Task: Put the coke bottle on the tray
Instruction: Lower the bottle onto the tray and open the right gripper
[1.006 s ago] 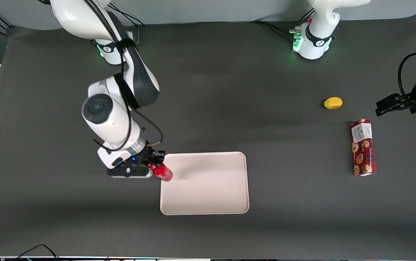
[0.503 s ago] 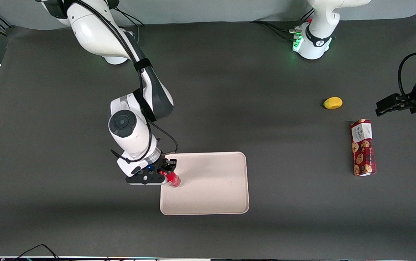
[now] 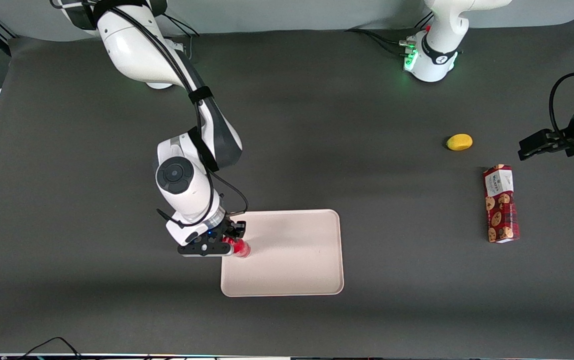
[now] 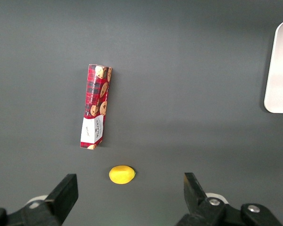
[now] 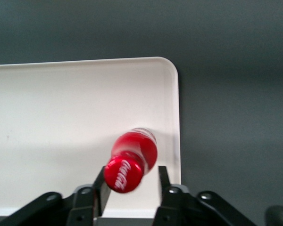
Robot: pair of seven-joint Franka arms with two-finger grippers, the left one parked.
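Note:
The red coke bottle point(image 3: 241, 248) point(image 5: 134, 150) rests with its base on the pale tray point(image 3: 292, 270) point(image 5: 61, 117), close to the tray's edge toward the working arm's end. It leans, with its red cap pointing up at the wrist camera. My right gripper point(image 3: 234, 243) point(image 5: 132, 181) hangs over that edge with the bottle's top between its fingers. The fingers are open: one finger point(image 5: 102, 186) sits against the cap, and the other finger point(image 5: 162, 181) stands apart from the bottle with a strip of tray showing between. The bottle looks blurred.
A red cookie box point(image 3: 501, 204) point(image 4: 95, 106) lies toward the parked arm's end of the table. A small yellow fruit point(image 3: 459, 142) point(image 4: 121, 174) lies beside it, farther from the front camera. The tray's edge point(image 4: 280, 70) shows in the left wrist view.
My arm carried the bottle sideways from just outside the tray's edge to over the tray and lowered it. The bottle has gone from strongly slanted to nearly upright, and the fingers have parted from it.

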